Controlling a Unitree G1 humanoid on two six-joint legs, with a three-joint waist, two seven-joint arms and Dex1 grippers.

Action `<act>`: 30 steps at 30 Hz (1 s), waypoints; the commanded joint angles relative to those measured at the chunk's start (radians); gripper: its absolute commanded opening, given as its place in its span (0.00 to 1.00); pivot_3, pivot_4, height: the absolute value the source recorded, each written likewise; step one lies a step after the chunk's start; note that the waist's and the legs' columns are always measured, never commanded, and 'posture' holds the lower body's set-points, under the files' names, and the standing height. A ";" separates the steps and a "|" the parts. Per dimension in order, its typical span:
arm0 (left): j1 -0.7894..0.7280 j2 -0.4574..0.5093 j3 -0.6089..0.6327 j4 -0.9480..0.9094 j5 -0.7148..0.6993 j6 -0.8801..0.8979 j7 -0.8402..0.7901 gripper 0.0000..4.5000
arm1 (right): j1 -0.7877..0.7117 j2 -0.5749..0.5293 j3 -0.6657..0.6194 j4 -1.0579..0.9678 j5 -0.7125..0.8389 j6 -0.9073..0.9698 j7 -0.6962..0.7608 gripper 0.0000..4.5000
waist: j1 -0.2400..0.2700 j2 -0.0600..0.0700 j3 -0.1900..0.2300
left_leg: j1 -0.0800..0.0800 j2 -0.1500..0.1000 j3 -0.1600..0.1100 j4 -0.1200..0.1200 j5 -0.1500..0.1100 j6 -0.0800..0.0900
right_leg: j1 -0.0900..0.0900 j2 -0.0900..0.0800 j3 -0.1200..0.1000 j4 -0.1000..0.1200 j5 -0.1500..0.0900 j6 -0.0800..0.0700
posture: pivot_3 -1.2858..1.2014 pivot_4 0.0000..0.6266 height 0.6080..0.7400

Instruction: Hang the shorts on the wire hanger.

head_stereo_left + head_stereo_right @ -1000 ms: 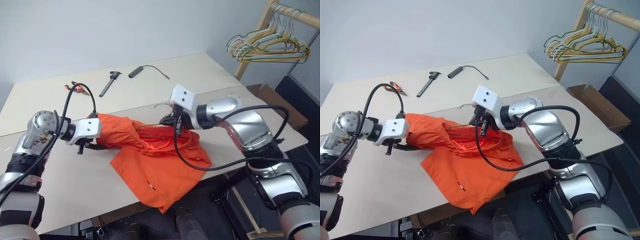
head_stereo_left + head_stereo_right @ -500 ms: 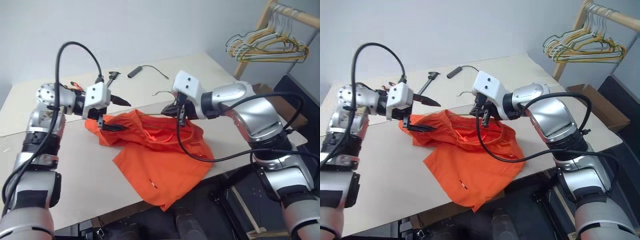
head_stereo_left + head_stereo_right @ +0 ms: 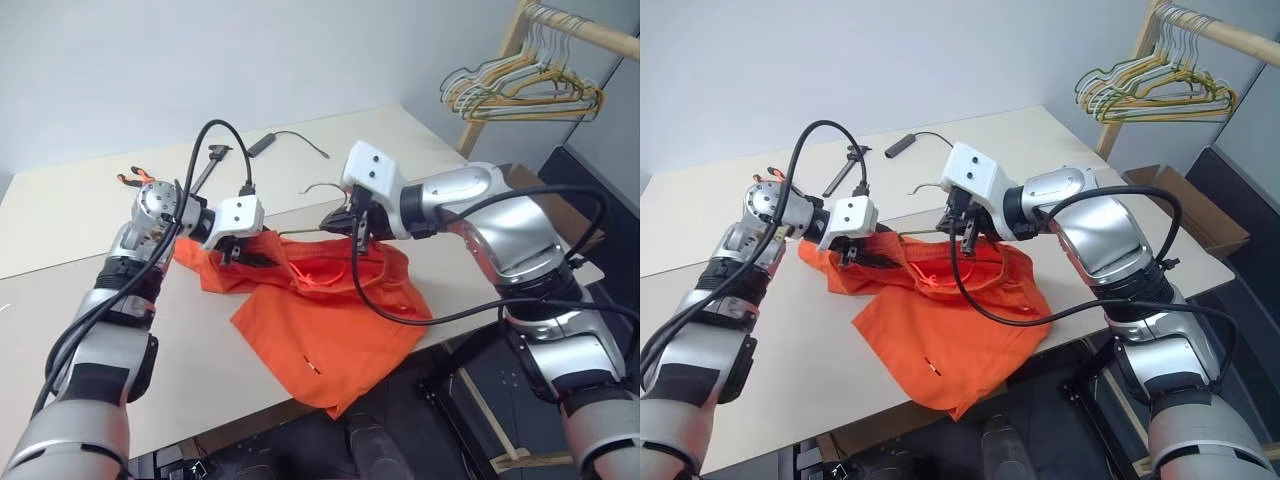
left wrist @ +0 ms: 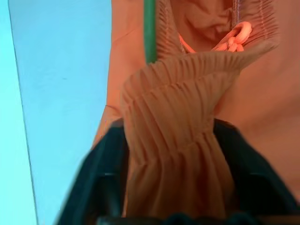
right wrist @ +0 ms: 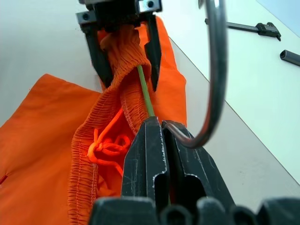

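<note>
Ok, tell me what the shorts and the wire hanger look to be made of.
The shorts: thin woven fabric, matte bright orange; it drapes and creases, with a gathered elastic waistband and a knotted drawcord. The wire hanger: thin bent metal wire, likely coated; the hook has a dull grey sheen, the straight run looks olive green.

Shorts on the table, wire hanger inside the waistband, hanger bunch far right

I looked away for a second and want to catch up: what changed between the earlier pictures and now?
The left gripper let go of the shorts at their left edge, opened, swung in toward the middle and is now closing on the gathered waistband beside the wire hanger. The right gripper stayed shut on the hanger's neck, and the shorts stayed on the table.
</note>
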 commanded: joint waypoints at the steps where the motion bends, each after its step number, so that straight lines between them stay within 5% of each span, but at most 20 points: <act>1: -0.030 0.003 0.018 0.005 -0.009 -0.027 -0.005 0.28 | -0.037 -0.007 -0.050 -0.037 0.011 -0.002 -0.001 0.00 | 0.000 0.000 0.000 | 0.000 0.000 0.000 0.000 0.000 0.000 | 0.000 0.000 0.000 0.000 0.000 0.000 | 0.43 0.06 1.00; 5: -0.029 0.010 0.026 0.005 -0.014 -0.028 -0.007 0.01 | -0.039 -0.006 -0.051 -0.033 0.011 -0.004 0.001 0.00 | 0.000 0.000 0.000 | 0.000 0.000 0.000 0.000 0.000 0.000 | 0.000 0.000 0.000 0.000 0.000 0.000 | 0.43 0.06 1.00; 11: -0.016 0.016 0.043 -0.017 -0.029 -0.001 -0.002 0.00 | -0.033 -0.011 -0.052 -0.030 0.002 -0.033 0.003 0.00 | 0.000 0.000 0.000 | 0.000 0.000 0.000 0.000 0.000 0.000 | 0.000 0.000 0.000 0.000 0.000 0.000 | 0.43 0.06 1.00; 15: -0.005 0.024 0.053 -0.027 -0.028 0.016 0.012 0.00 | -0.018 -0.036 -0.073 -0.042 0.007 -0.029 0.006 0.24 | 0.001 0.000 0.000 | 0.000 0.000 0.000 0.000 0.000 0.000 | 0.000 0.000 0.000 0.000 0.000 0.000 | 0.43 0.06 1.00; 24: 0.021 0.039 0.076 -0.040 -0.033 0.053 0.043 0.00 | 0.148 -0.243 -0.271 -0.206 0.126 0.014 0.083 0.97 | 0.005 0.000 0.000 | -0.001 0.000 -0.001 0.000 0.000 0.000 | 0.001 0.000 -0.001 -0.001 0.000 0.000 | 0.43 0.06 1.00; 30: 0.019 0.033 0.083 -0.049 -0.044 0.070 0.058 0.00 | 0.363 -0.343 -0.289 -0.351 0.162 0.020 0.078 0.99 | 0.003 -0.001 -0.001 | 0.000 0.001 0.000 0.000 0.000 0.000 | 0.001 0.000 -0.001 -0.001 0.000 0.000 | 0.43 0.05 1.00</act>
